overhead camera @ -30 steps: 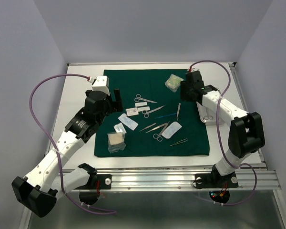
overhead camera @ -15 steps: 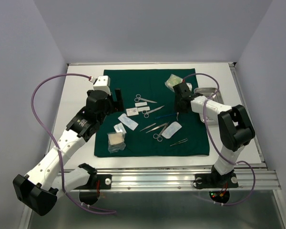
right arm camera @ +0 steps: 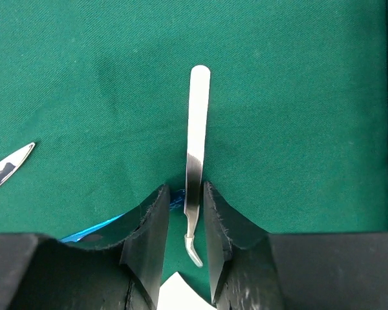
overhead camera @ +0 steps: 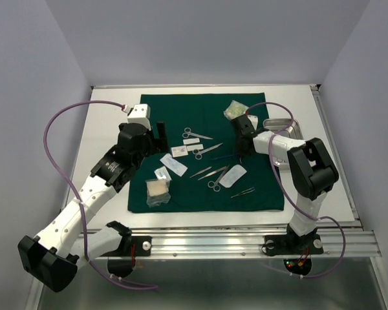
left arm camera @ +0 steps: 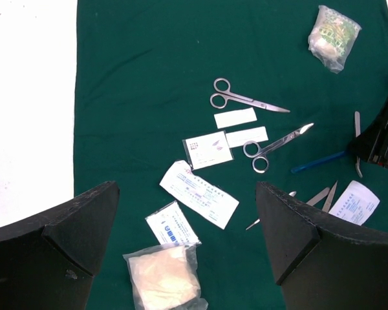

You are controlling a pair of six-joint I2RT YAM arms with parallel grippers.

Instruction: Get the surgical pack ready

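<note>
The dark green drape (overhead camera: 181, 110) lies spread on the table. On it lie scissors (overhead camera: 197, 135), more scissors (left arm camera: 275, 145), paper packets (left arm camera: 197, 194) and a bagged gauze pack (left arm camera: 163, 278). My right gripper (overhead camera: 242, 146) is down on the cloth. Its jaws (right arm camera: 184, 194) straddle a slim steel forceps (right arm camera: 195, 129), with a thin gap still showing on each side. The forceps lies flat, its curved tip between the fingers. My left gripper (left arm camera: 187, 194) hovers wide open above the packets and holds nothing. The steel tray (overhead camera: 278, 121) sits off the drape's right edge.
A second bagged gauze pack (overhead camera: 235, 110) lies at the drape's far right corner. A blue-handled tool (right arm camera: 90, 229) passes under my right gripper's left finger. Several more steel instruments (overhead camera: 215, 174) lie in the drape's middle front. Bare white table (overhead camera: 107, 123) runs along the left.
My right gripper has swung left from the tray side, come down over the forceps, and its jaws have narrowed around it. The left arm has barely moved.
</note>
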